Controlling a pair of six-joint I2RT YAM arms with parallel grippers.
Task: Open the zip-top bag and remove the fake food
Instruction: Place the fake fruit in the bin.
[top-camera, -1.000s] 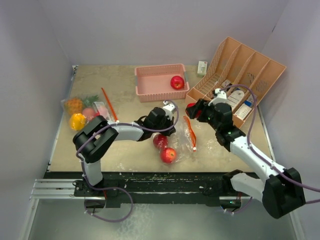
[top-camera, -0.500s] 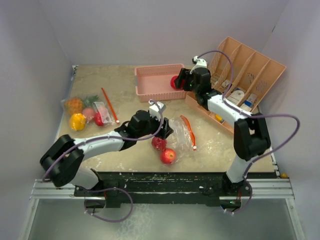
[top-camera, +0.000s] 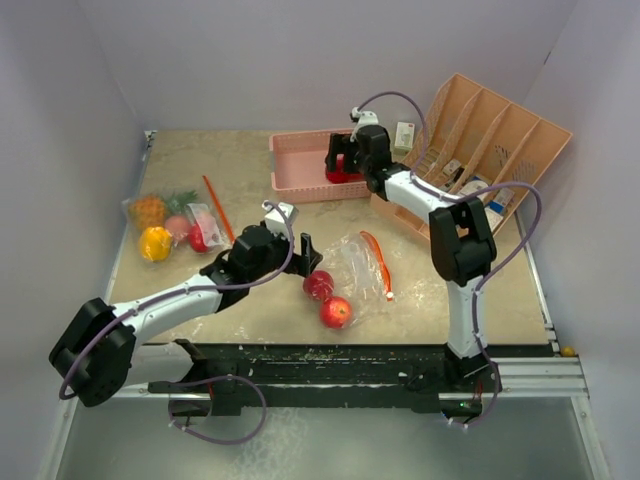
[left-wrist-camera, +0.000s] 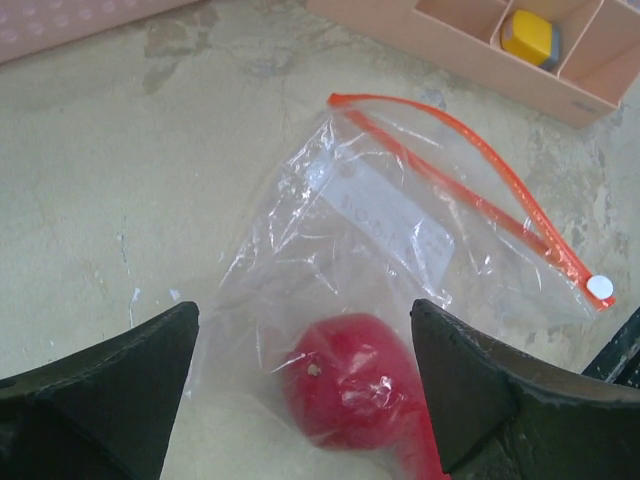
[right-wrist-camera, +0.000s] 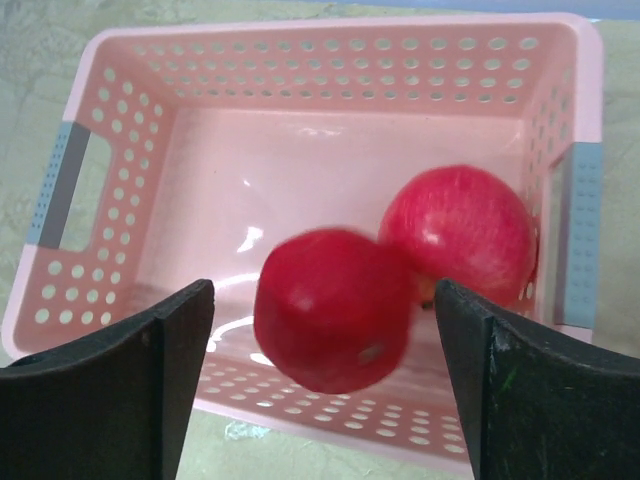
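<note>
Right claw (right-wrist-camera: 325, 330), released, drops a 2nd red fruit (right-wrist-camera: 332, 308) into the pink basket (right-wrist-camera: 330, 35); left claw (left-wrist-camera: 303, 320) gapes over the bag (left-wrist-camera: 380, 220), 2 fruits (top-camera: 319, 285) remaining.

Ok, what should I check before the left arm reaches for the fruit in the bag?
1. Left pincer open: ok.
2. Bagged red fruit lined up below it: ok.
3. Zip-top bag mouth open: cannot tell.
4. Right pincer open above the pink basket: ok.
5. Blurred red fruit at rest in the basket: cannot tell.
</note>
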